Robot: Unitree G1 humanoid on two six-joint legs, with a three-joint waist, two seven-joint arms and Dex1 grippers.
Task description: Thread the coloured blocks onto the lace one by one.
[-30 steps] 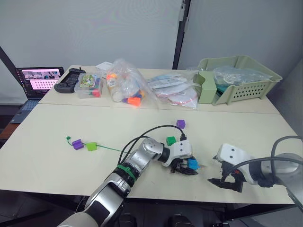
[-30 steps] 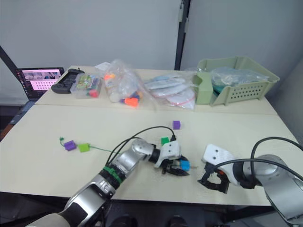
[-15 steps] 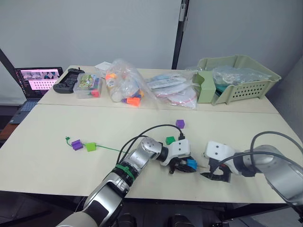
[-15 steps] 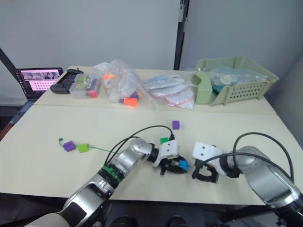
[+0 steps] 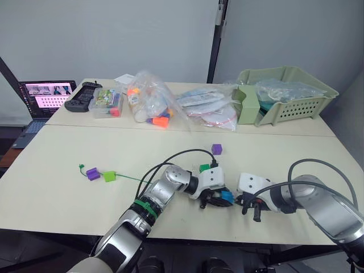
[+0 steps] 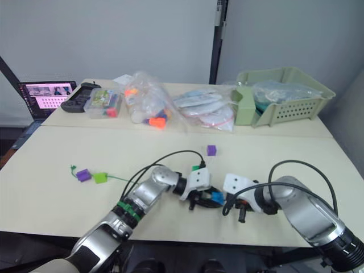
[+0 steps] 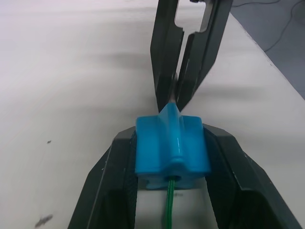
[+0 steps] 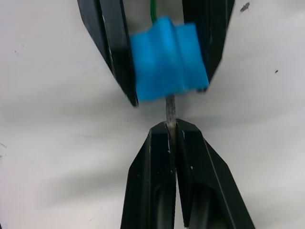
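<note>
Left gripper (image 7: 171,143) clenched on blue block (image 7: 172,148), near table edge, middle. Green lace (image 7: 169,205) enters block's near hole; pale stiff tip (image 8: 170,112) pokes out far side. Right gripper (image 8: 170,131) pinched shut on that tip, just beside block.

Step in hand, likely: draw tip through. Do well: pull straight along hole axis, left gripper holding block steady, no twist; keep pinch firm, tip slips easily.

Already on lace, far left: purple block (image 5: 93,173), lime block (image 5: 110,176). Loose, 2: dark green block (image 5: 205,168), second purple block (image 5: 216,149).
</note>
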